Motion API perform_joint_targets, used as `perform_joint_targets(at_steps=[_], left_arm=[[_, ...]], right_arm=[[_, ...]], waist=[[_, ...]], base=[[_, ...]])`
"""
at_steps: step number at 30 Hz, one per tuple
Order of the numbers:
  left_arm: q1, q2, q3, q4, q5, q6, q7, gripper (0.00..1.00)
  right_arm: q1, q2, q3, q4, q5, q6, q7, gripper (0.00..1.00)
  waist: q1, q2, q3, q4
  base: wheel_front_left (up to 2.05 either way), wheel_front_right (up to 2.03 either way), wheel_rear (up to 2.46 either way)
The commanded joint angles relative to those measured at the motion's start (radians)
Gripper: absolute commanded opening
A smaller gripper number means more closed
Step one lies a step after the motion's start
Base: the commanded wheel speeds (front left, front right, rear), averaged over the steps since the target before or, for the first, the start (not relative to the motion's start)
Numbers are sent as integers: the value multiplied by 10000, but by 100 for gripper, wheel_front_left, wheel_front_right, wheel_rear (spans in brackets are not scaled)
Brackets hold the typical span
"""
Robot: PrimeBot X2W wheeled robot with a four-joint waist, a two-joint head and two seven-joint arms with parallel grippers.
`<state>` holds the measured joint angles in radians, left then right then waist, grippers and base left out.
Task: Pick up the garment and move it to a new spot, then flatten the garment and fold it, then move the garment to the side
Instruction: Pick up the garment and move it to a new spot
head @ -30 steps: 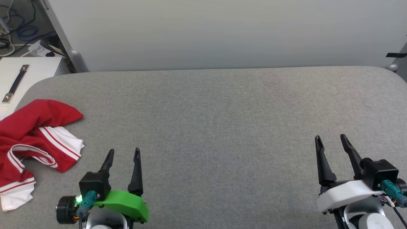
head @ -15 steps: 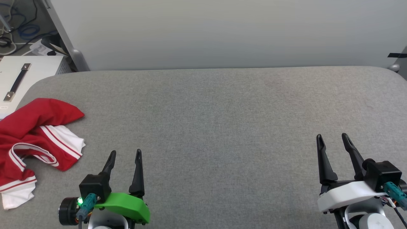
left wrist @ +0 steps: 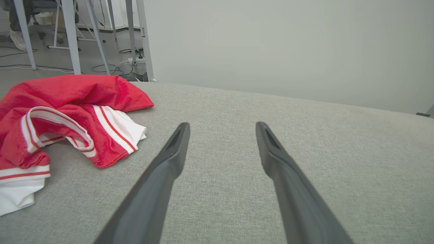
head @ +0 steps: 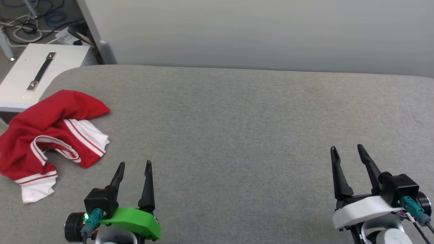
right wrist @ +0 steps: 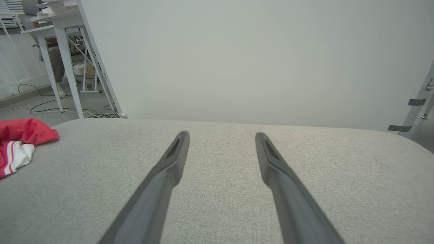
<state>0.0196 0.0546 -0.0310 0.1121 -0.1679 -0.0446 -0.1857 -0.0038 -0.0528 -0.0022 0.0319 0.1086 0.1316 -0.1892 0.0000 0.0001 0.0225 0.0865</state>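
1. The garment (head: 51, 135) is lying crumpled at the left edge of the head view, on the grey padded surface (head: 237, 118). Red cloth is bunching on top, and white striped sleeves are poking out at the bottom and right of the heap.
2. The left gripper (head: 134, 163), with its green housing, is showing at the lower left and pointing up the frame. Its jaws are standing moderately apart and gripping nothing. The garment is lying near its upper left, not touching.
3. The right gripper (head: 346, 147), with its white housing, is showing at the lower right. Its jaws are likewise parted with bare grey fabric between them, and it is well apart from the garment.
4. In the left wrist view the red heap is filling the left side, beside the left finger and clear of it.
5. In the right wrist view only a corner of red and white is peeking in at the far left edge.
6. A white case (head: 27, 74) with a black handle (head: 41, 71) is sitting in the upper left corner, just beyond the garment. It is looking shut, so I cannot tell what is inside.
7. Cables (head: 34, 20) are trailing across the floor above the case.
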Motion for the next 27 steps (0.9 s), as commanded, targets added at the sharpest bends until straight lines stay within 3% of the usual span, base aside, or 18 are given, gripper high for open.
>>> perform_joint_targets(at_steps=[1,27], left_arm=[[-33,-33,5,54,-94,-59,-133,100],[67,-42,175,297,-388,-141,-670,100]], right_arm=[[-56,19,66,11,-14,-7,-107,100],[-50,25,841,230,362,-9,-637,100]], waist=[[0,-1,70,385],[0,-1,37,3385]], base=[[0,0,0],[0,0,0]])
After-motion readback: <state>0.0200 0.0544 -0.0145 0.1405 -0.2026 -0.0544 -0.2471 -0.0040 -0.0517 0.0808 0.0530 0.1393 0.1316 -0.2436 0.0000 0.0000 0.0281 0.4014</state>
